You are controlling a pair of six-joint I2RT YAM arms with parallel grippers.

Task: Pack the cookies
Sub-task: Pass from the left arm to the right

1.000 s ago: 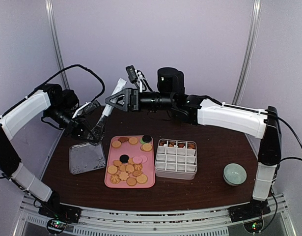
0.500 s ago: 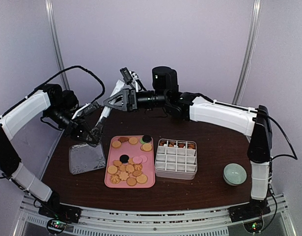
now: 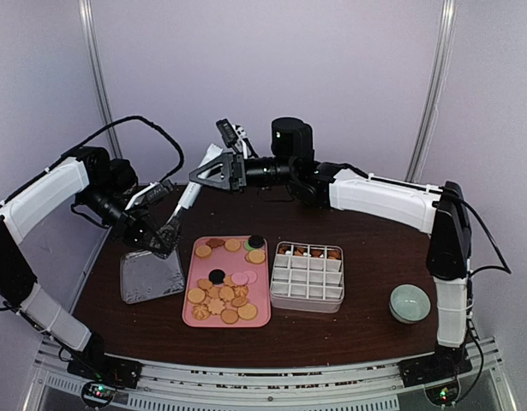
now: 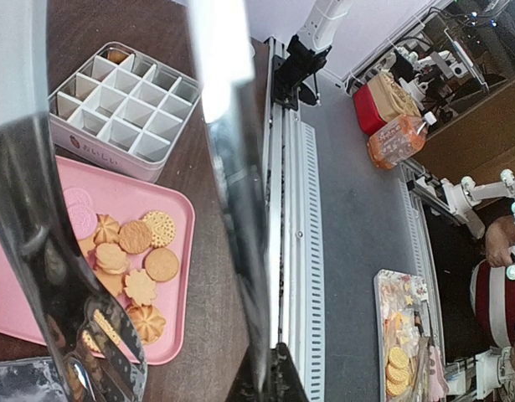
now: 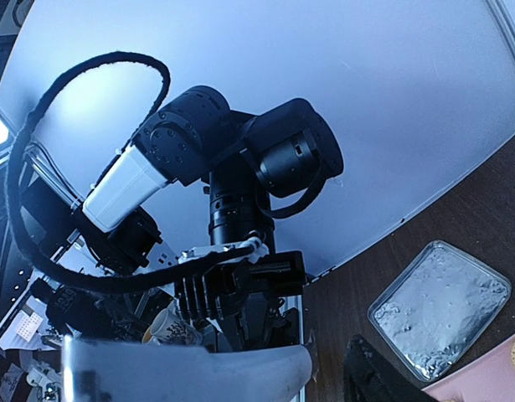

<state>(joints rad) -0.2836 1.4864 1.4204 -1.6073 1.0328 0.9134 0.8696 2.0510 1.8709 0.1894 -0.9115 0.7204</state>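
Several cookies lie on a pink tray, and they also show in the left wrist view as cookies. A few more sit in the back row of a white divided box. My left gripper is shut on the lower end of metal tongs, which slant up above the table's back left. My right gripper hovers at the tongs' top end with its jaws apart. In the right wrist view the tongs lie beside my black finger. The left wrist view shows the tongs running up from my left gripper.
A shallow silver tray lies left of the pink tray, under my left gripper. A pale green bowl stands at the right front. The divided box sits right beside the pink tray.
My right gripper has barely moved at the tongs' top end, and its jaws have narrowed. The left gripper has dipped a little with the tongs.
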